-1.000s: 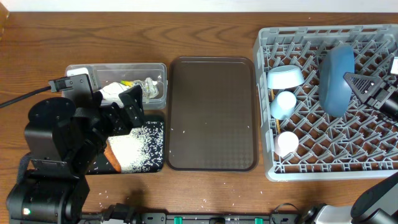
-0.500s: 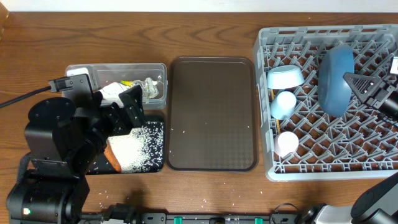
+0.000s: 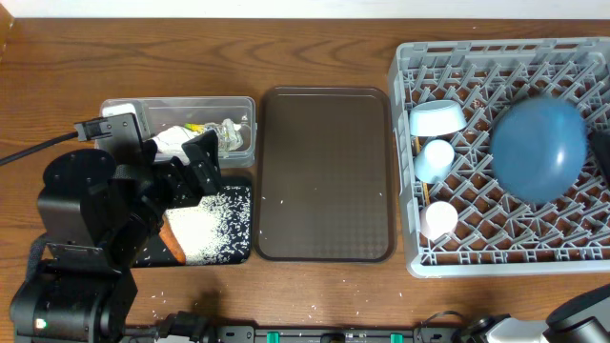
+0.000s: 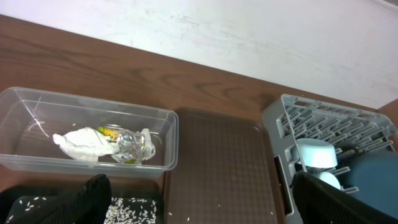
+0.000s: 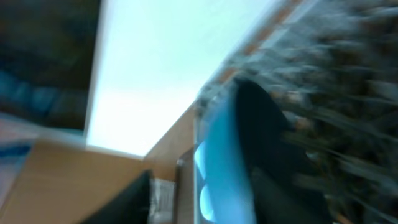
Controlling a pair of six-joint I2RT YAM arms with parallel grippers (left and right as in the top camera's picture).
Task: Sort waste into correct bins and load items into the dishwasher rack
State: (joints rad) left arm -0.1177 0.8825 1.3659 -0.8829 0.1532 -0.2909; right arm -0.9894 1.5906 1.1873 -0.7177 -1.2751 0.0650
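Note:
The dark-blue plate [image 3: 538, 151] lies tilted, face down, on the pegs of the grey dishwasher rack [image 3: 404, 143]. Only a dark tip of my right gripper [image 3: 602, 151] shows at the rack's right edge, off the plate; its wrist view is a blur with the jaws apart. A pale-blue bowl [image 3: 437, 119], a light-blue cup [image 3: 437, 158] and a white cup [image 3: 440, 219] sit in the rack's left column. My left gripper [image 4: 205, 208] hangs open and empty over the black tray [image 3: 244, 250], which holds rice [image 3: 214, 224] and a carrot [image 3: 173, 240]. The clear tub [image 4: 168, 134] holds crumpled paper [image 4: 81, 142], clear plastic [image 4: 127, 144] and a packet [image 4: 109, 130].
The brown serving tray [image 3: 324, 171] lies between the bins and the rack with a few rice grains on it. More grains are scattered on the table in front of the black tray. The left arm's bulk covers the table's near left.
The plate stood on edge with the right gripper shut on it; now it has tipped over face down, and the right gripper has let go and drawn back to the right. The left arm has not moved.

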